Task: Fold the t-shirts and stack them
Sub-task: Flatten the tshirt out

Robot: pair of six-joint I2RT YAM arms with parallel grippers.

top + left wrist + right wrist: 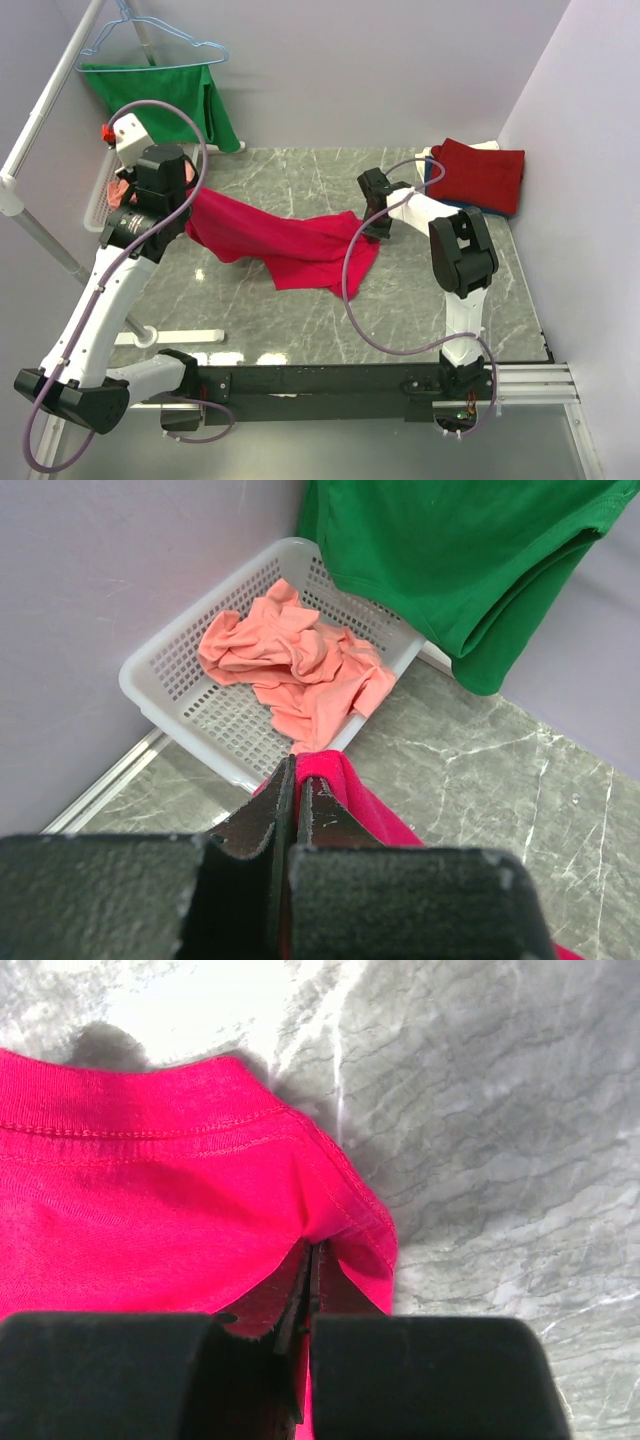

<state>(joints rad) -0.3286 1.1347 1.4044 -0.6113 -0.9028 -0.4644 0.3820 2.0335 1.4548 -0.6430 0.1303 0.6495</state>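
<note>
A bright pinkish-red t-shirt (290, 240) stretches between my two grippers over the marble table. My left gripper (151, 172) holds one end lifted near the basket; in the left wrist view its jaws (296, 765) are shut on a fold of that shirt (372, 802). My right gripper (366, 222) is low at the shirt's right end; in the right wrist view it (312, 1248) is shut on the hemmed edge of the cloth (150, 1210). A crumpled salmon-orange t-shirt (300, 665) lies in the white basket (150, 675). A folded dark red t-shirt (480, 172) tops a blue one (505, 210) at the back right.
A green cloth (165, 90) hangs from a hanger at the back left, just above the basket. A white rack pole (40, 110) slants along the left wall. The right wall stands close to the folded stack. A black rail (330, 380) runs along the near edge.
</note>
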